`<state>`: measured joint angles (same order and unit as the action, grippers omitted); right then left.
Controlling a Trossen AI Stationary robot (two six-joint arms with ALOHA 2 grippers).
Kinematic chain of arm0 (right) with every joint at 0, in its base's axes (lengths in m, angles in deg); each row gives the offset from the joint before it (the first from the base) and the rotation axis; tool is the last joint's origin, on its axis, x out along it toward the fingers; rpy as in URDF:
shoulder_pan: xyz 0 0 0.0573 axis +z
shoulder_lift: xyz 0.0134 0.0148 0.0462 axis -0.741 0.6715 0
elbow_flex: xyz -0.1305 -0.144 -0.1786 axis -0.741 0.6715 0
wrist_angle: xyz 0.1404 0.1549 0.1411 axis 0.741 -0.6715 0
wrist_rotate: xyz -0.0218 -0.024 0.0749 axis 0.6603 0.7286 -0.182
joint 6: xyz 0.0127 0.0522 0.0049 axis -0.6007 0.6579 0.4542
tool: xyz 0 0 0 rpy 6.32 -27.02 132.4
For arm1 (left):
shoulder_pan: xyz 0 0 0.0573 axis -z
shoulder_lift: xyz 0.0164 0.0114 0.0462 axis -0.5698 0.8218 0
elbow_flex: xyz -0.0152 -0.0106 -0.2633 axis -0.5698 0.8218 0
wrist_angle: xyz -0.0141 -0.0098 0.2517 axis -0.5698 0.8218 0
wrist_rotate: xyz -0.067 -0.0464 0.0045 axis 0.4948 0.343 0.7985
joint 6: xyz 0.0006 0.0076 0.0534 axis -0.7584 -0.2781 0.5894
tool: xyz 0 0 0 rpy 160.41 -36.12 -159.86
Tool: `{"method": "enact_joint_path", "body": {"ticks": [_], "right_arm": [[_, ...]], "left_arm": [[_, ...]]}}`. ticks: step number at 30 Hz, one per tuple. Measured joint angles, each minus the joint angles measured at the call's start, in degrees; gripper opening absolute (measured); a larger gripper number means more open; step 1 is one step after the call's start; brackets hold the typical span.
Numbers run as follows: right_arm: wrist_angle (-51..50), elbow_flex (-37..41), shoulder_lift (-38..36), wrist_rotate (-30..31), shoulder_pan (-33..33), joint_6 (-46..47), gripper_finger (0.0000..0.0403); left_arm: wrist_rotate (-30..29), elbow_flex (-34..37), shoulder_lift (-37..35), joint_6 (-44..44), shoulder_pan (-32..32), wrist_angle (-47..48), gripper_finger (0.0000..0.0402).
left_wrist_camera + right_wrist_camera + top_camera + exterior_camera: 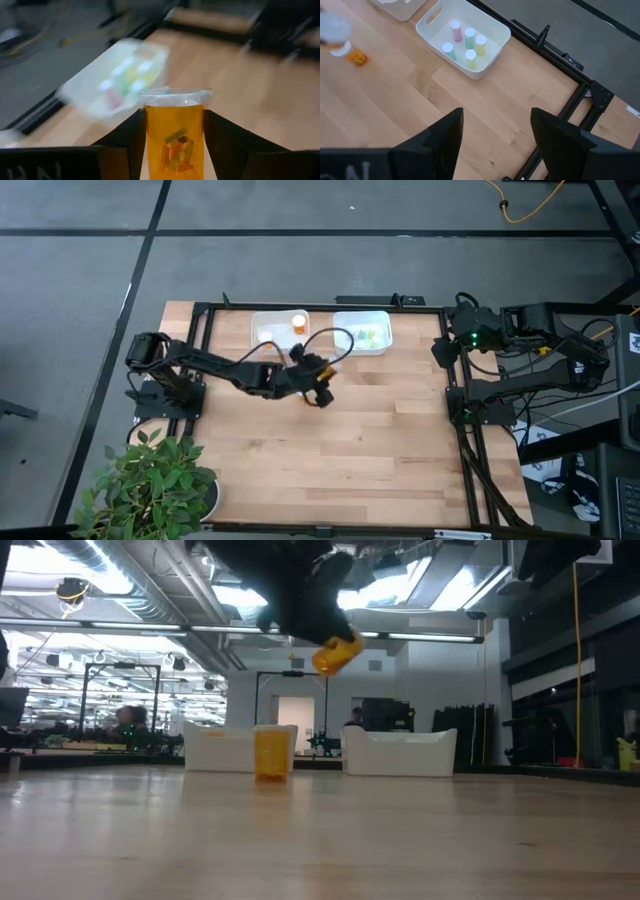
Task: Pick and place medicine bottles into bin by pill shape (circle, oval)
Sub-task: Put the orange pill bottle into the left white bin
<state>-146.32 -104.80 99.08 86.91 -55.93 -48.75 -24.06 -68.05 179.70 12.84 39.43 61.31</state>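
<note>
My left gripper (322, 388) hangs over the table's middle, just in front of the bins, shut on an orange medicine bottle (175, 145) with a pale cap; oblong pills show inside it. Another orange bottle (271, 752) stands upright on its base in front of the left white bin (225, 748). In the high view an orange bottle (298, 323) shows at that bin's right end; whether it is inside I cannot tell. The right white bin (495, 37) holds several pastel bottles (465, 42). My right gripper (495, 120) waits open, raised at the table's right edge. My left gripper pinches the orange bottle's body (150, 145) between its two fingers, one on each side, below the cap (175, 95), which sticks out past the fingertips. The fingers come from the table's left, slanting a little down. The bottle (337, 653) hangs tilted, lifted well clear of the table.
A black frame rail (320, 305) runs round the table, close behind the bins. A potted plant (150, 485) stands at the near left corner. Cables lie beside the right arm's base (560, 430). Bare wood (330, 450) stretches across the table's middle and near half.
</note>
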Motion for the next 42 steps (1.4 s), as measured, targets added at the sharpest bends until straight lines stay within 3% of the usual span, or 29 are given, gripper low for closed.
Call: {"method": "enact_joint_path", "body": {"ticks": [6, 10, 19, 27, 33, 37, 42], "right_arm": [[0.04, 0.01, 0.0, 0.0, 0.01, -0.04, 0.0233], [0.04, 0.0, 0.0, 0.0, 0.0, 0.03, 0.0232], [0.24, 0.0, 0.0, 0.0, 0.0, 0.13, 0.0233], [3.02, 0.0, 0.22, 0.0, -0.01, 2.05, 0.0232], [3.26, 0.0, 0.5, -1.3, 0.12, 2.44, 0.0233], [3.26, 0.0, 0.49, -1.39, 0.14, -0.28, 0.0232], [3.21, 0.0, 0.48, -1.57, 0.14, -1.9, 0.0233]], "left_arm": [[2.12, 12.26, 0.03, 4.35, 1.56, -29.96, 0.0165], [2.63, 16.47, 1.86, 4.46, 2.89, -35.45, 0.0165], [7.01, 16.68, 11.94, 11.23, 9.11, -50.88, 0.0165], [18.63, 16.6, 23.9, 9.8, 8.16, -72.45, 0.0165], [17.11, 15.7, 26.26, 12.67, 8.04, -71.78, 0.0165], [16.92, 13.82, 26.25, 16.2, 7.29, -63.06, 0.0165], [19.74, 11.12, 26.36, 9.19, 6.89, -53.71, 0.0165]]}}
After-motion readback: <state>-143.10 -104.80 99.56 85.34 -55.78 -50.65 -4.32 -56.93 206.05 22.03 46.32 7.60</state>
